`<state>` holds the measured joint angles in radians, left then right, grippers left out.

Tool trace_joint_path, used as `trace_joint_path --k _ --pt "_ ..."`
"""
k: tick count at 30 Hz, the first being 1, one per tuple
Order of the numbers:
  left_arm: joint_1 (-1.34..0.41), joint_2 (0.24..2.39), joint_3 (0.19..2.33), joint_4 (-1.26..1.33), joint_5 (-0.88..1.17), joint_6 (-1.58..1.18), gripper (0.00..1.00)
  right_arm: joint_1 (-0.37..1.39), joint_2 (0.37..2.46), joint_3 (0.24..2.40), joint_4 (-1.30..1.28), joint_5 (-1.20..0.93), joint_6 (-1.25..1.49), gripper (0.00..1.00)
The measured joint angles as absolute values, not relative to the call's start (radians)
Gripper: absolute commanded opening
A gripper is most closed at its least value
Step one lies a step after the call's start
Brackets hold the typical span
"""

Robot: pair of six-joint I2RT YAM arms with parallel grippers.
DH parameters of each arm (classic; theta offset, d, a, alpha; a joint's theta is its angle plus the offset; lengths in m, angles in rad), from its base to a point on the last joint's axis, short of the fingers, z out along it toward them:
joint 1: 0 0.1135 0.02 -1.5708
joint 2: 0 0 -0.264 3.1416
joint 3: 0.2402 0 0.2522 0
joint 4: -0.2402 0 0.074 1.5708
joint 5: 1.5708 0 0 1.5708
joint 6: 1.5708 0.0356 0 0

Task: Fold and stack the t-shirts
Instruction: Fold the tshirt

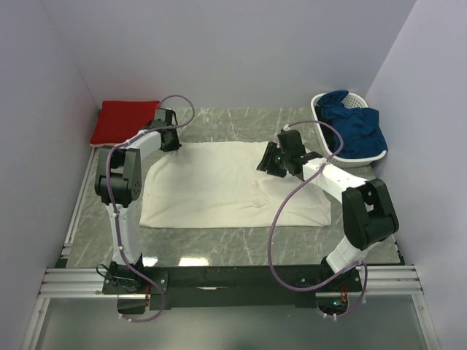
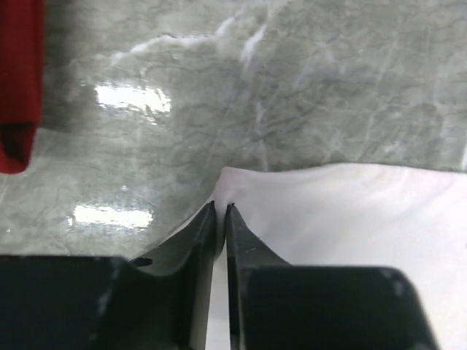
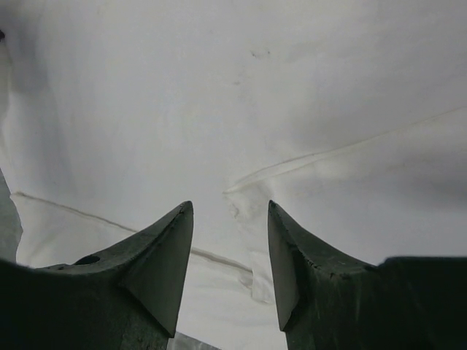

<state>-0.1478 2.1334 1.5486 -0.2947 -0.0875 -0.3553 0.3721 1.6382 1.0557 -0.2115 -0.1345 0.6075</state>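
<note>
Cream shirt fills the view. Jaws stand apart at 6 o'clock, over it. A crease runs from centre toward 3 o'clock. Table sliver at 8 o'clock.

Check 2 arms, left arm & right arm: white links, black joint housings, black bases. A mauve cable loops along ea. arm, base to wrist. Fingers are dark wedges tapering to pts, faces scuffed, w/ a small hole near the root.
</note>
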Motion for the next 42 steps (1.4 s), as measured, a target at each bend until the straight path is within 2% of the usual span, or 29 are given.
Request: trace_joint_path --k 9,20,21,26,27,30,37,42 --pt "-0.153 2.032 1.435 -0.257 0.004 -0.364 0.01 0.372 1.557 1.005 -0.212 -0.120 0.607 0.52" --pt "-0.280 1.837 1.163 -0.151 0.061 -0.443 0.02 0.371 1.486 0.947 -0.210 -0.116 0.604 0.52" --pt "-0.294 1.832 1.137 -0.143 0.063 -0.451 0.08 0.370 1.480 0.937 -0.210 -0.116 0.604 0.52" --pt "-0.368 1.790 1.040 -0.124 0.055 -0.476 0.28 0.370 1.452 0.887 -0.210 -0.117 0.604 0.52" --pt "-0.382 1.780 1.031 -0.121 0.052 -0.482 0.37 0.370 1.446 0.878 -0.209 -0.116 0.604 0.52" --pt "-0.415 1.734 1.008 -0.115 0.043 -0.490 0.48 0.370 1.430 0.861 -0.210 -0.116 0.604 0.52" --pt "-0.423 1.590 1.001 -0.123 -0.058 -0.510 0.52 0.370 1.401 0.857 -0.209 -0.107 0.604 0.52" --pt "-0.409 1.604 1.100 -0.199 -0.170 -0.518 0.55 0.370 1.401 0.857 -0.208 -0.105 0.604 0.52"
